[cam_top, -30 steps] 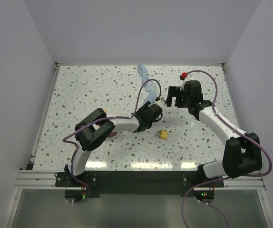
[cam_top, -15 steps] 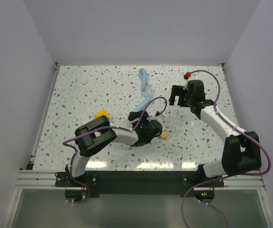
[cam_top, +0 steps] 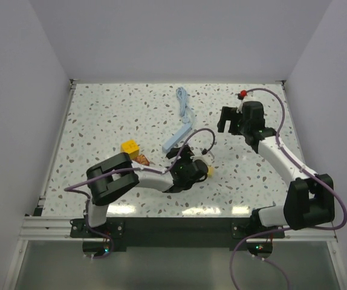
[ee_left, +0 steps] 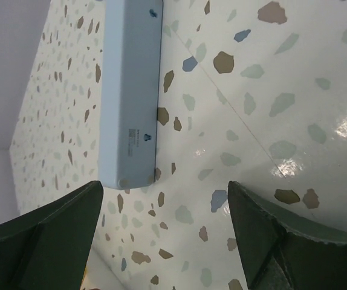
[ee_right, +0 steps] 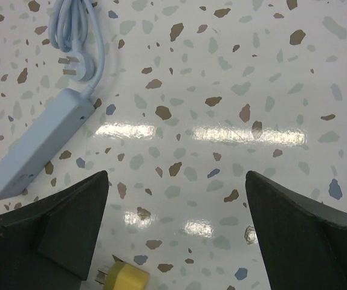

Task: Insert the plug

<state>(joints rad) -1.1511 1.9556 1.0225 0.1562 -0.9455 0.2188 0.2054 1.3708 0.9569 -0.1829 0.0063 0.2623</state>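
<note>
Left hand (ee_left: pixel 164 188) and right hand (ee_right: pixel 176 176) stood spread, empty, yellow plug (cam_top: pixel 210 172) partly hidden by left hand, power strip (cam_top: pixel 178 138), sockets indiscernible.

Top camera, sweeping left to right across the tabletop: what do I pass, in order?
yellow block → light blue power strip → yellow plug → right gripper. The left gripper overlaps the plug area, so it is left out.

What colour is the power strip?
Pale blue; the power strip shows best in the right wrist view.
</note>
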